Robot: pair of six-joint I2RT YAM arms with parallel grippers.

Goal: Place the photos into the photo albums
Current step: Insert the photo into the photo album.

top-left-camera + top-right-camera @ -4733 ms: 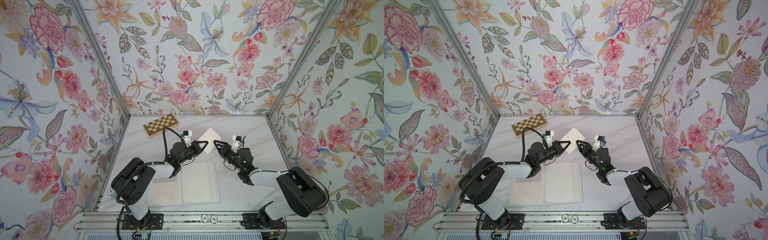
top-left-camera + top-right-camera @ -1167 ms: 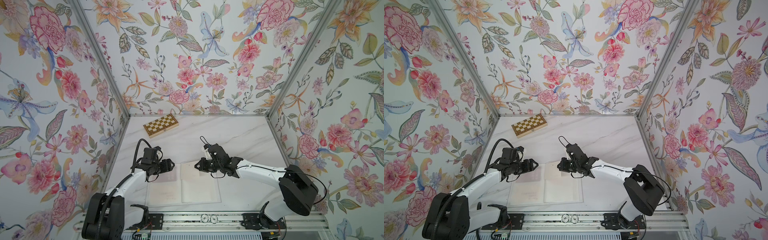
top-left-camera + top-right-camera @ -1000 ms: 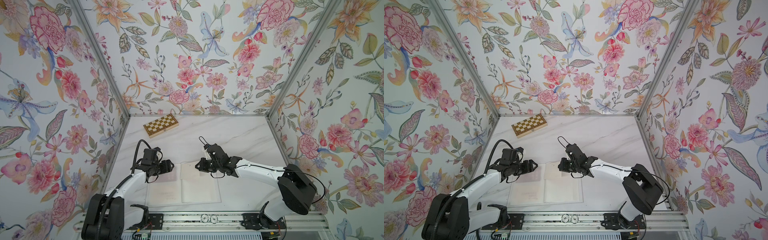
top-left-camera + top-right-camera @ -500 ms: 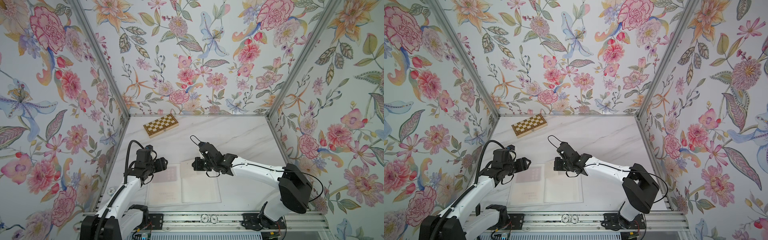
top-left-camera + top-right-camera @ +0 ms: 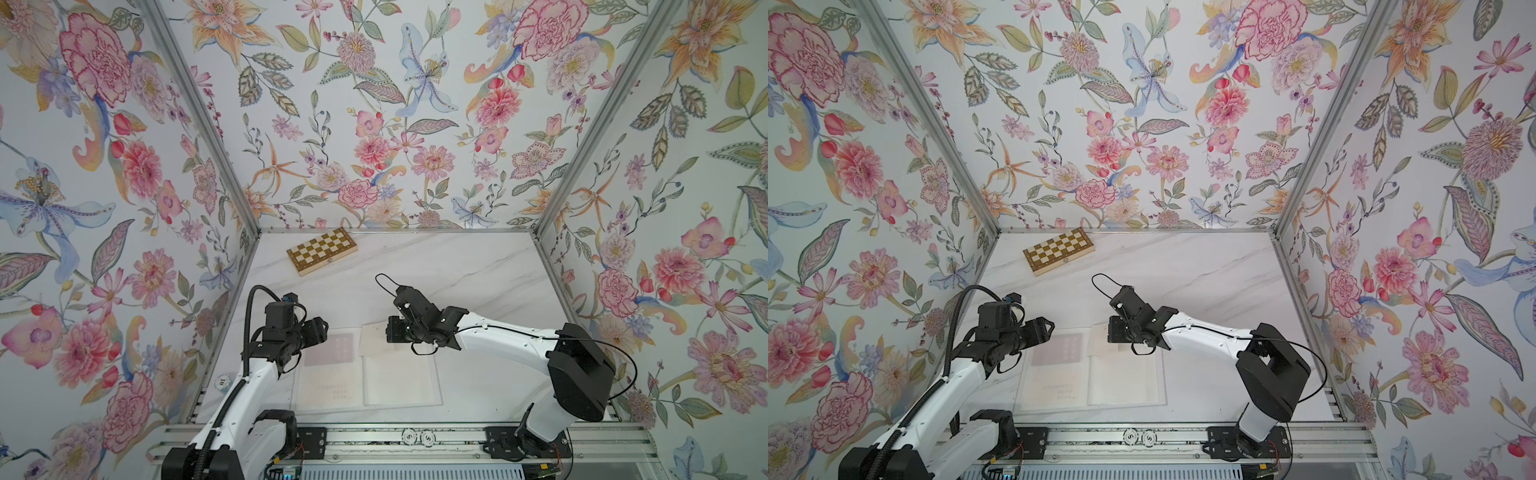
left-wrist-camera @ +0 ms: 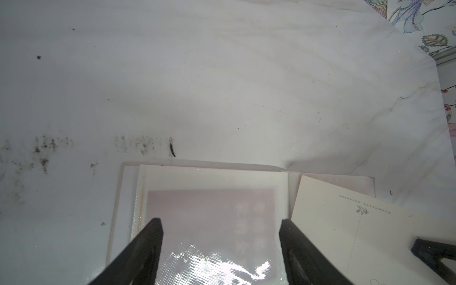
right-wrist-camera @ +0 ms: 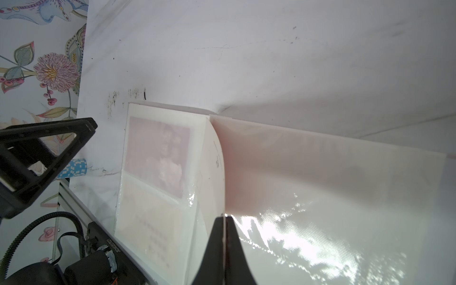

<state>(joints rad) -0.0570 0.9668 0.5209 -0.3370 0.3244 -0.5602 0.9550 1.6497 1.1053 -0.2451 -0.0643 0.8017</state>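
Album: the album (image 5: 399, 382) lies open and flat on the near middle of the table (image 5: 457, 282), with its spine running away from me. Both top views show it.
Filled pockets: on the left page I see a red card (image 5: 336, 347) in the far sleeve and a printed cream card (image 5: 332, 390) in the near one. I see nothing sleeved on the right page.
Card in hand: a cream postcard (image 6: 345, 222), address side up, sits over the far half of the right page with one corner just beside the spine.
Right gripper: the right gripper (image 7: 224, 217) is pressed together on the postcard's edge, and the card bows a little away from the pinch.
Left gripper: the left gripper (image 6: 219, 224) is spread and empty above the red card's sleeve. I cannot tell whether it touches the plastic.
Long axis: the postcard's long side runs across the page, roughly along the album's far edge and slightly skewed to it.
Bearing: I judge the target to be the right page's far pocket, directly beneath the card and the right pincer.
Nearer arm: the right arm has the card. The left sits just across the spine, placed to hold the page down.
Unknown: I cannot make out the pocket mouth.
Risk: I expect the skewed, bowed card to catch on the plastic.
Bystander: the chessboard box (image 5: 322, 250) is at the far left, well apart.
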